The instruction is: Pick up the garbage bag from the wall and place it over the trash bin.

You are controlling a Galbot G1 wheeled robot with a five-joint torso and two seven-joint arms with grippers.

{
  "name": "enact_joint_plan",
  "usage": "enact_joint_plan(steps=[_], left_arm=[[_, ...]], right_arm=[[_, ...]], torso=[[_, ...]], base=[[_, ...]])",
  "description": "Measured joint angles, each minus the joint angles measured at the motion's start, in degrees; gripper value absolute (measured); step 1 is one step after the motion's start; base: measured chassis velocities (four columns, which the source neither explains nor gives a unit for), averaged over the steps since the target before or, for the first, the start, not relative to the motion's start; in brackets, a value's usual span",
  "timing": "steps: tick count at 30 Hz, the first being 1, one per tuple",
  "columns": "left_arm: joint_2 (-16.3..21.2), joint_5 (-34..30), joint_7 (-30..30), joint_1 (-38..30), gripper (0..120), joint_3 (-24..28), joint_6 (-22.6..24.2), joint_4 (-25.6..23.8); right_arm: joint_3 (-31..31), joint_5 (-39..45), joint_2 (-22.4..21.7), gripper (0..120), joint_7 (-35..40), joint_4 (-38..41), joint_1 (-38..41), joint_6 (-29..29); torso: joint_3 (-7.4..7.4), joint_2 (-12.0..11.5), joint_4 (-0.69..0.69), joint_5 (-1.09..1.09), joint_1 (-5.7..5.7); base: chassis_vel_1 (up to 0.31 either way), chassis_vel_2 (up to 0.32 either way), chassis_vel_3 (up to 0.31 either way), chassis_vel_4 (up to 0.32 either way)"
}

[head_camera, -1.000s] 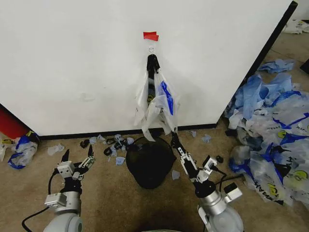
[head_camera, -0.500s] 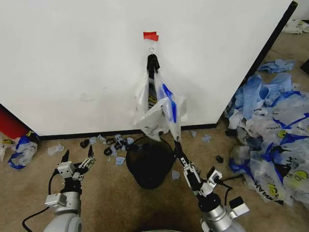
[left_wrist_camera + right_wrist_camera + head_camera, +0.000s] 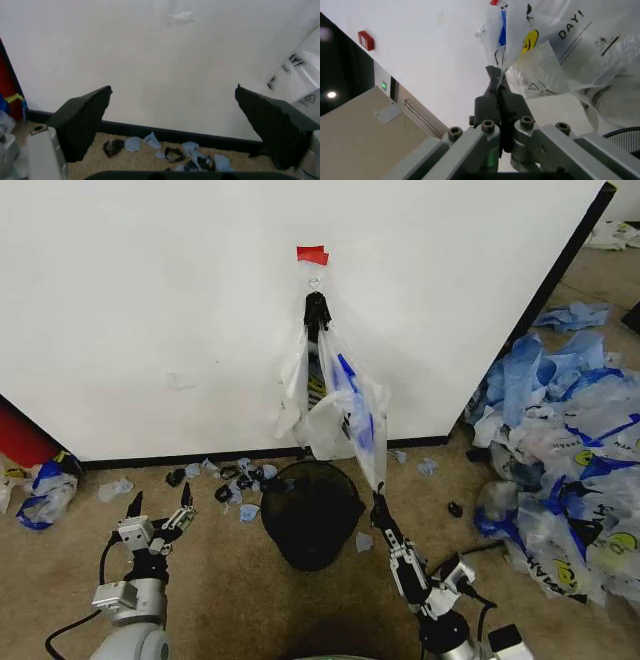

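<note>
**Robot tugs at shopping bag on wall hook, bin waits below**

A wheeled two-armed robot faces the white wall (image 3: pixel 150 310), where the garbage bag (image 3: pixel 340 415) hangs by its black handles from a small metal hook (image 3: pixel 314 281) just under a patch of red tape (image 3: pixel 312 254). The right gripper (image 3: pixel 378 502), reaching up from low at the robot's right, is clenched on the bag's lowest corner, drawing the thin plastic down into a taut point beside the trash bin (image 3: pixel 310 515). From the wrist camera the two fingers (image 3: pixel 496 84) are pressed flat together with a pinch of film between them, the yellow smiley and dark lettering of the bag just beyond.

The left gripper (image 3: pixel 158 505) waits low on the robot's left, over the carpet and well apart from the bag, its fingers spread wide with nothing between them.

By the look of it, the job is at an early stage: the bag is gripped, but its handles are on the hook and none of it lies over the bin's rim. Left to do, it seems, are freeing the handles, carrying the bag above the black mesh bin standing directly under it, and draping it there. Blue plastic scraps (image 3: pixel 245 475) litter the floor along the wall's black base strip, and a heap of similar bags (image 3: pixel 565 450) lies to the right.
</note>
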Motion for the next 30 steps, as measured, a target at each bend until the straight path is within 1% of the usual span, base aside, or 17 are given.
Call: enact_joint_plan(steps=[11,30], left_arm=[[0.26,-0.44,-0.07,-0.76,98,-0.08,0.03,0.88],[-0.04,-0.40,-0.10,-1.23,98,-0.12,-0.41,2.20]], right_arm=[[0.47,-0.89,1.84,0,-1.40,0.27,-3.31,2.63],[0.48,-2.40,4.10,0,-3.94,-1.11,-5.83,6.82]], torso=[[0.00,0.00,0.00,0.00,0.00],[0.00,0.00,0.00,0.00,0.00]], base=[[0.000,0.000,0.000,0.000],[0.000,0.000,0.000,0.000]])
